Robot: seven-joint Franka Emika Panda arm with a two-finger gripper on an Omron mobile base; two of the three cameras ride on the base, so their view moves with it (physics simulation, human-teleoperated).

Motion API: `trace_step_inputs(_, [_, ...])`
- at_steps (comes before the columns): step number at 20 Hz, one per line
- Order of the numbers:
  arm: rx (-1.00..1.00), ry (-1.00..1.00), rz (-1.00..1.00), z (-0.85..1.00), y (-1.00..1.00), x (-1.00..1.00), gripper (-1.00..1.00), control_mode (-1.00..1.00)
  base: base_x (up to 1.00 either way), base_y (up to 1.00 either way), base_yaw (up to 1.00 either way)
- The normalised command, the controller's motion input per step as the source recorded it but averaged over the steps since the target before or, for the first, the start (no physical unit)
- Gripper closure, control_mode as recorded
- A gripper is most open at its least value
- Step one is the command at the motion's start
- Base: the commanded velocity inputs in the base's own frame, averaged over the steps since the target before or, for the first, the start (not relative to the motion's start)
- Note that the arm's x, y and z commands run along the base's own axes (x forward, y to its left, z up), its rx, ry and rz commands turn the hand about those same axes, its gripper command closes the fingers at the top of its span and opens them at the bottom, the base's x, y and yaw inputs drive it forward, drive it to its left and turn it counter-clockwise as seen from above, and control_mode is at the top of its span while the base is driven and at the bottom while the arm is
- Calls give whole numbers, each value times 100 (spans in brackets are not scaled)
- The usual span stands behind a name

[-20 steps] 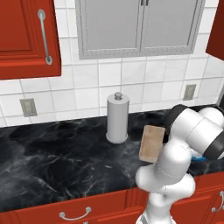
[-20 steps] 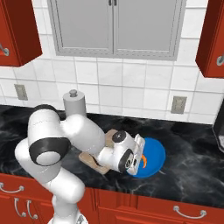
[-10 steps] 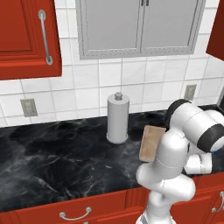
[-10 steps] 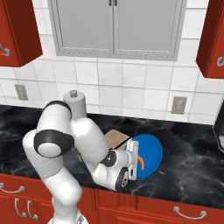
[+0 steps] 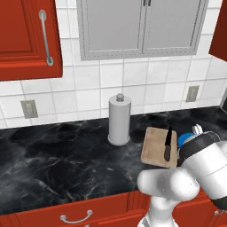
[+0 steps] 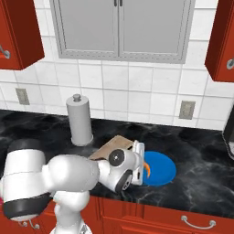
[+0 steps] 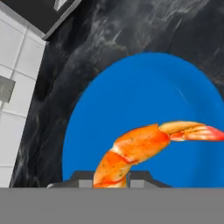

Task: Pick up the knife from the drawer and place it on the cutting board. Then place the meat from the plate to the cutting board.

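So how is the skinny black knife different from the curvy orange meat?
The slender, almost black knife is straight; the orange crescent-shaped meat is curved. The knife lies on the light tan wooden cutting board; the meat sits over the round blue plate. The knife lies free, while the meat is pinched at one end by the gripper. Both are small and longer than wide.
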Motion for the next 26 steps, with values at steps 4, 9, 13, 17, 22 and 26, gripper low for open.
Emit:
trace_step_inputs(4, [11,18,0,91,0,0,100,-100,0,0,0])
trace_step_inputs(9, [13,18,0,88,0,0,100,-100,0,0,0])
trace_step_inputs(13, [15,21,0,57,17,0,100,-100,0,0,0])
trace_step_inputs(17, [7,11,0,7,51,-3,100,-100,0,0,0])
trace_step_inputs(22, [8,0,0,-31,70,-31,100,-100,0,0,0])
trace_step_inputs(26, [7,0,0,-34,80,-29,100,-100,0,0,0])
